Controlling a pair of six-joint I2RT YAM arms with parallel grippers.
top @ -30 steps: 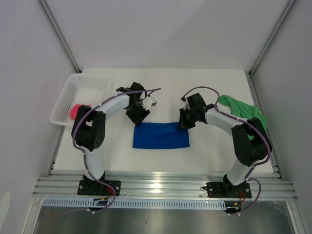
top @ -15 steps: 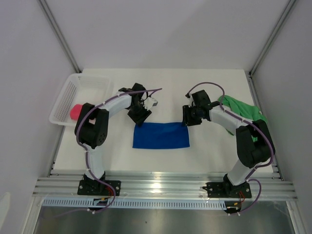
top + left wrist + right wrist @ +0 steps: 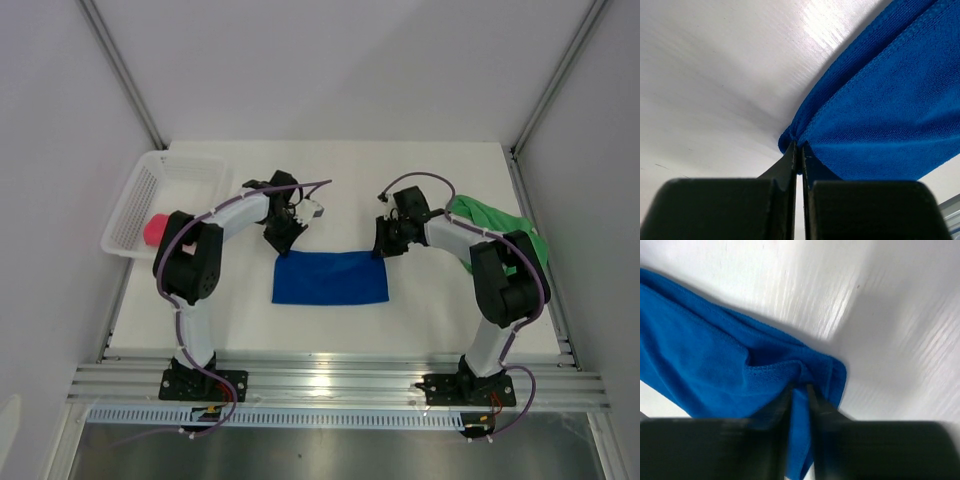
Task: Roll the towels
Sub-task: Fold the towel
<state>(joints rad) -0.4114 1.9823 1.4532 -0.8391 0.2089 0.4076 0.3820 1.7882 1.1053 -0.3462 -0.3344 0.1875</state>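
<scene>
Pinching the far corners of the blue towel (image 3: 330, 278), your left gripper (image 3: 281, 240) and right gripper (image 3: 382, 247) are clamped on it. It lies flat at centre, not yet rolled. Pink towel (image 3: 153, 229) sits in the basket (image 3: 140, 190), likely done; green towel (image 3: 500, 225) heaped at right, pending.

White table (image 3: 400, 175), from my station.
I see the blue towel (image 3: 330, 278) centre, green towel (image 3: 497, 226) far right, mesh basket (image 3: 127, 200) left.

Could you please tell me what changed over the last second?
The right arm drew its elbow inward; the left arm edged right. The left pincer shut on its far corner of the blue towel; the right pincer shifted to the other. The green towel and basket lay unmoved.
</scene>
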